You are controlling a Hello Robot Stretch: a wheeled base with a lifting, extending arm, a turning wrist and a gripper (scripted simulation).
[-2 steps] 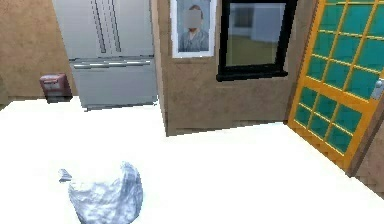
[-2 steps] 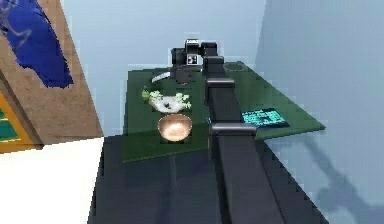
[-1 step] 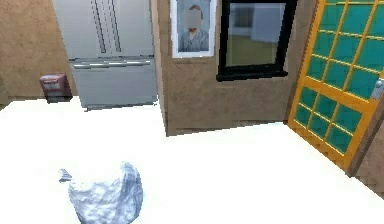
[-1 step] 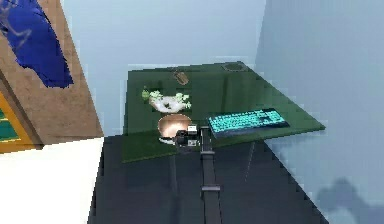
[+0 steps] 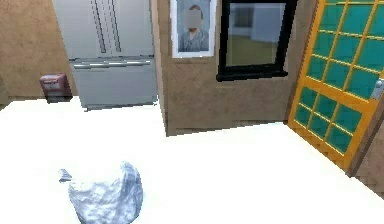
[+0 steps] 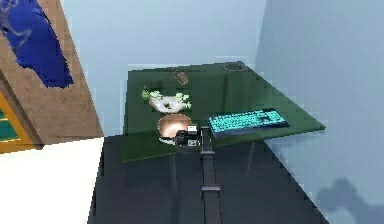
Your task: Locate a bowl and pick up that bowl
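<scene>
Up on the dark green table point(image 6: 215, 90), a brown bowl point(image 6: 175, 125) sits beside a keyboard point(image 6: 243, 122). The gripper point(image 6: 186, 139) is by the bowl; I cannot tell if it holds anything. Blue walls point(image 6: 180, 30) stand behind.

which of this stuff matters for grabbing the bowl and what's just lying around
For the job:
- copper bowl on the green table
- end effector next to it; cannot tell whether it holds anything

Just lying about:
- keyboard
- white-green clump
- fridge
- portrait
- orange door
- crumpled white heap
</scene>
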